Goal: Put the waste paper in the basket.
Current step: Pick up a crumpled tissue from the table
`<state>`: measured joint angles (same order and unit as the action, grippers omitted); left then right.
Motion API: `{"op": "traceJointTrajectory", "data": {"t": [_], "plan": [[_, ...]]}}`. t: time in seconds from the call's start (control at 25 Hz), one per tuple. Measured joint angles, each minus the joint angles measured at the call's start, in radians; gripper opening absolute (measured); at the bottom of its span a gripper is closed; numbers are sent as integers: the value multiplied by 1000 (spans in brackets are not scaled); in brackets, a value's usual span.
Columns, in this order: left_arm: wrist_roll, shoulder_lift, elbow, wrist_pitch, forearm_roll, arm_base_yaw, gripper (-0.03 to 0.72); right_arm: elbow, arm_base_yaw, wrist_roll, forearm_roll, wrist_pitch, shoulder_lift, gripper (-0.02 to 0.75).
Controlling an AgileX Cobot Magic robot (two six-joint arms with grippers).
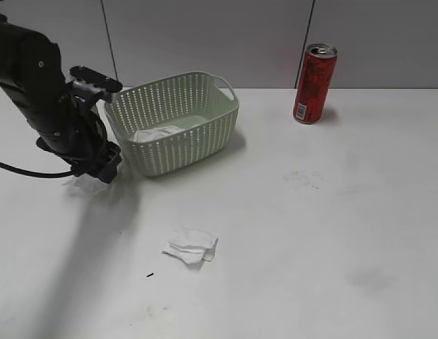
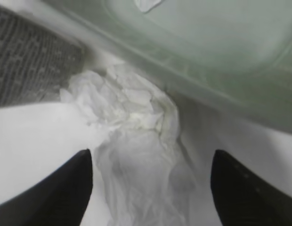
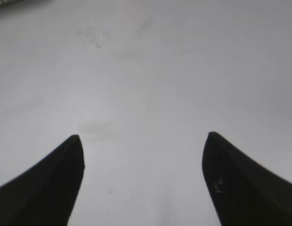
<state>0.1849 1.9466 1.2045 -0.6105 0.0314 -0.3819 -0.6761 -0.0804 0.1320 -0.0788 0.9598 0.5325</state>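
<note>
The pale green basket [image 1: 178, 120] stands at the back left of the table, and one waste paper wad [image 1: 157, 132] lies inside it. A second wad [image 1: 85, 183] lies on the table just left of the basket; in the left wrist view it [image 2: 136, 141] sits between the spread fingers with the basket wall [image 2: 207, 52] behind. My left gripper [image 2: 150, 188] is open, low over this wad [image 1: 99, 169]. A third wad [image 1: 192, 246] lies on the table toward the front. My right gripper [image 3: 143, 179] is open and empty above bare table; it is out of the exterior view.
A red drink can [image 1: 315, 83] stands upright at the back right. The white table [image 1: 311, 233] has faint smudges at the middle right. A grey wall runs behind the table.
</note>
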Motion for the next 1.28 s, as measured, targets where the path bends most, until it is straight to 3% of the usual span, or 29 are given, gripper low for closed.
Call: {"op": "traceJointTrajectory", "data": {"t": [0.56, 0.68, 0.84, 1.0, 1.28], "plan": [[-1, 100, 7, 117, 0, 0, 552, 191, 0, -23, 1, -1, -361, 590], [-1, 101, 11, 114, 1, 0, 469, 219, 0, -28, 0, -1, -399, 590], [0, 101, 11, 71, -2, -1, 224, 245, 0, -31, -2, 0, -429, 590], [0, 100, 13, 14, -12, -1, 36, 250, 0, -31, -2, -4, -430, 590], [0, 29, 8, -208, -18, -1, 8, 250, 0, -32, -2, -7, -430, 590]]}}
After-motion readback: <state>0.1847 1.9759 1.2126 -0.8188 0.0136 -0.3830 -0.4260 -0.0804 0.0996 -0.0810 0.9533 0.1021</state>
